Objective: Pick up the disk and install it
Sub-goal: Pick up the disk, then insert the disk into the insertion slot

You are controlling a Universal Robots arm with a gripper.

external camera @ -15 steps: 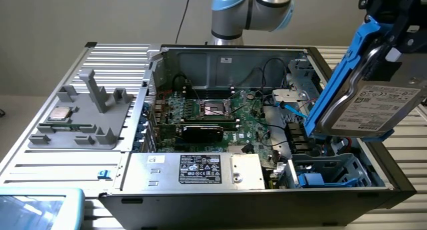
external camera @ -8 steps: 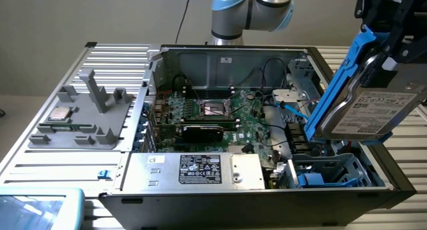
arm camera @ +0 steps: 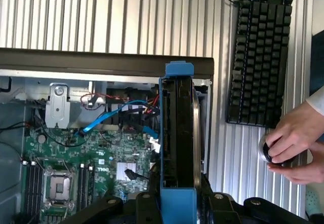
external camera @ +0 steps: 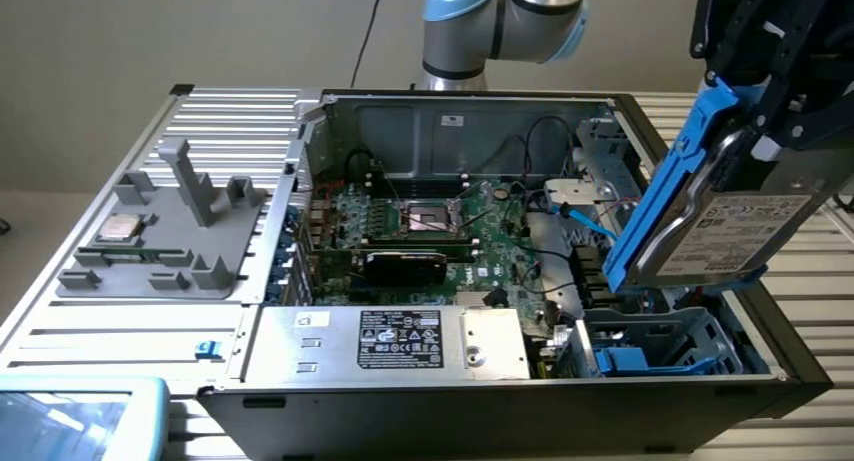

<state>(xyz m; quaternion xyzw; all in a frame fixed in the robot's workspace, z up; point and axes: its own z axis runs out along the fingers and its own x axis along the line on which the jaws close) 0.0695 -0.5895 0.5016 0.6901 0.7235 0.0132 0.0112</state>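
- One open computer case (external camera: 447, 116) lies on a ribbed metal table (external camera: 227, 111), its inside facing up.
- One green motherboard (external camera: 441, 231) covers the case floor. One grey box (external camera: 400, 339) with a black-and-white sticker sits at its six o'clock in the exterior view.
- One black keyboard (arm camera: 259, 51) lies on the table outside the case wall.
- One grey fixture (external camera: 167, 241), at nine o'clock of the case, carries one small silver chip (external camera: 122, 227).
- One disk (external camera: 731, 226), blue-railed, hangs on edge and slightly tilted at three o'clock of the motherboard. It is above a drive cage (external camera: 667, 346) at five o'clock.
- Loose blue and black cables (external camera: 587, 221) lie between the motherboard and the disk.
- One gripper (arm camera: 177, 203) pinches the disk from both flat sides.
- Two hands (arm camera: 296, 138) of a person, beside the keyboard, cup something small and round, possibly a knob.
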